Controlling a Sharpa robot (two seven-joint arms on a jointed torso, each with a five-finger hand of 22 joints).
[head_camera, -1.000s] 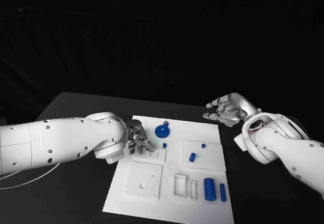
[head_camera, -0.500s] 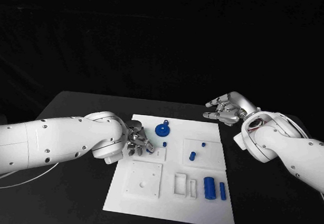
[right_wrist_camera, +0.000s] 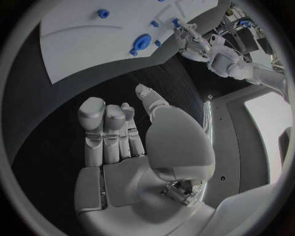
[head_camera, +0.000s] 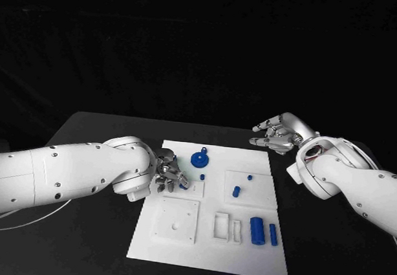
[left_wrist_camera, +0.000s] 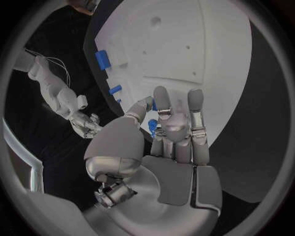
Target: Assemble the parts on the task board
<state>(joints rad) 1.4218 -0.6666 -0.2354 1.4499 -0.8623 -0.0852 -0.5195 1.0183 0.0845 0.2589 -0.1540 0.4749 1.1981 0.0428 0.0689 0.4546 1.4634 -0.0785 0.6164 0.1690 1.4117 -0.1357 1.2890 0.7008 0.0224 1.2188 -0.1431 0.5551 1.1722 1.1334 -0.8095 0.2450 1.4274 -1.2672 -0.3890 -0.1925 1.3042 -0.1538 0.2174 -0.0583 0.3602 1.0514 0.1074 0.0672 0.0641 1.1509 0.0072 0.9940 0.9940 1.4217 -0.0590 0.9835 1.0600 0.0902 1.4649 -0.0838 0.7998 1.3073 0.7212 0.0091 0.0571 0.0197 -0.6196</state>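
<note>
The task board (head_camera: 212, 217), a white plate with shallow square recesses and slots, lay in the middle of the black tabletop (head_camera: 96, 135). Its blue parts were spread across it: a round disc-shaped part (head_camera: 198, 159) near the far edge, a small peg (head_camera: 203, 177) just beside it, two short pegs (head_camera: 236, 192) in a raised square block to the right, and two cylinders (head_camera: 258, 231) lying side by side near the right edge. The left robot hand (head_camera: 169, 174) sat over the board's left side, touching or just above a small white block, its fingers (left_wrist_camera: 161, 101) held close together with a small blue part (left_wrist_camera: 154, 129) seen between them; whether it truly gripped that part could not be told. To do this step well, the fingertips would probably need to stay directly over the socket and lower the piece straight, without tilting it or nudging the disc nearby. The right robot hand (head_camera: 279, 135) hovered well apart, beyond the board's far right corner, fingers loosely curled and holding nothing.
</note>
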